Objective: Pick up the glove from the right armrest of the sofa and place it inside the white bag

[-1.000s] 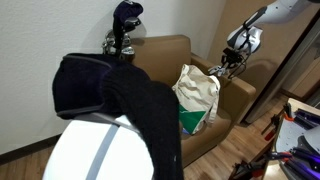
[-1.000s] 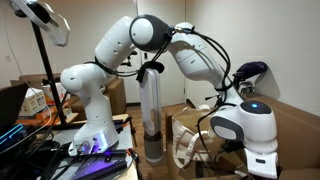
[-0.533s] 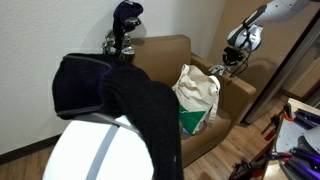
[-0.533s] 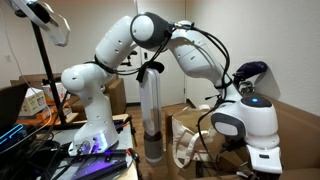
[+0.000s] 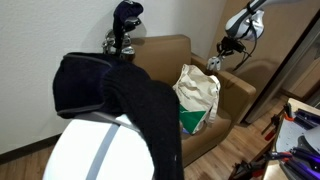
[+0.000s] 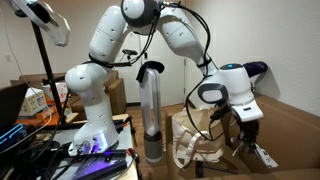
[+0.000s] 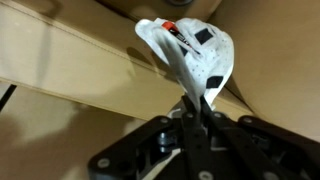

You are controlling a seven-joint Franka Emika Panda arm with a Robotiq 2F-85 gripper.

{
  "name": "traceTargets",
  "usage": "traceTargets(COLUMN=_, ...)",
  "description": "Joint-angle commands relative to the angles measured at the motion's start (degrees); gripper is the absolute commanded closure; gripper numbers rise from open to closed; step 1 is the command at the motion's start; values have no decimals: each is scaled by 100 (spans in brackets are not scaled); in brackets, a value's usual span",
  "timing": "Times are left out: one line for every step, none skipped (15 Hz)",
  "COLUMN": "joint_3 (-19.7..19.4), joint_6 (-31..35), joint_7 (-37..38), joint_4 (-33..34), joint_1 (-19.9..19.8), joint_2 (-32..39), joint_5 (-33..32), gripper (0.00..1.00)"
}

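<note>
A white glove (image 7: 190,50) with black and red marks hangs pinched between my gripper's (image 7: 199,103) fingers in the wrist view. In an exterior view my gripper (image 5: 227,50) is raised above the sofa's armrest (image 5: 240,85), and the glove (image 5: 213,63) dangles below it, clear of the armrest. The white bag (image 5: 197,95) with a green panel stands open on the sofa seat, beside and below the glove. In an exterior view the gripper (image 6: 245,140) hangs over the armrest, with the glove (image 6: 262,155) under it and the bag (image 6: 193,148) next to it.
The brown sofa (image 5: 160,55) stands against a pale wall. A dark cap on a stand (image 5: 125,20) rises behind its backrest. A large white and black object (image 5: 110,120) fills the foreground. A grey cylinder (image 6: 150,110) and cluttered desk (image 6: 30,110) stand near the robot base.
My gripper has risen from the armrest and moved slightly toward the bag, carrying the glove up off the armrest.
</note>
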Motion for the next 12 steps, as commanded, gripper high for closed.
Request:
traceTargets(joint_3=-91, joint_6=366, joint_7=-309, joint_4=-1215, joint_1=397, joint_2=-1319, joint_5=-374, gripper=93)
traceTargets(joint_3=-140, joint_6=382, joint_7=-352, joint_4=-1480, joint_1=493, joint_2=-1637, joint_5=-498, gripper=92)
traceTargets(joint_3=-213, joint_6=435, joint_7=-365, joint_4=-1759, joint_1=606, joint_2=-1956, joint_5=-646, gripper=92)
traceTargets(joint_3=-298, joint_6=440, joint_7=-359, joint_4=-2030, joint_1=709, joint_2=-2275, joint_5=-823, gripper=92)
traceTargets(joint_3=-448, joint_6=371, joint_7=-331, joint_4=-2323, joint_1=855, joint_2=-2605, joint_5=-1069, gripper=93)
traceTargets(joint_3=-558, joint_6=318, joint_7=-295, joint_4=-2612, joint_1=952, joint_2=-2930, joint_5=-1352, gripper=93)
traceTargets(joint_3=-673, joint_6=225, joint_7=-252, joint_4=-2908, joint_1=1038, joint_2=-3250, joint_5=-1728, gripper=92)
traceTargets(joint_3=-724, joint_6=111, joint_7=-222, joint_4=-3198, joint_1=1062, joint_2=-3567, joint_5=-2086, gripper=92)
traceTargets(joint_3=-697, joint_6=96, joint_7=-264, joint_4=-3543, joint_1=1043, joint_2=-3857, joint_5=-2417, gripper=92)
traceTargets(joint_3=-626, joint_6=26, joint_7=-347, joint_4=-3871, joint_1=997, joint_2=-4123, joint_5=-2699, gripper=92)
traceTargets(joint_3=-523, joint_6=58, joint_7=-377, joint_4=-4220, joint_1=982, joint_2=-4334, joint_5=-2893, gripper=92)
traceTargets(joint_3=-446, joint_6=72, joint_7=-418, joint_4=-4525, joint_1=1023, joint_2=-4471, joint_5=-2996, gripper=93)
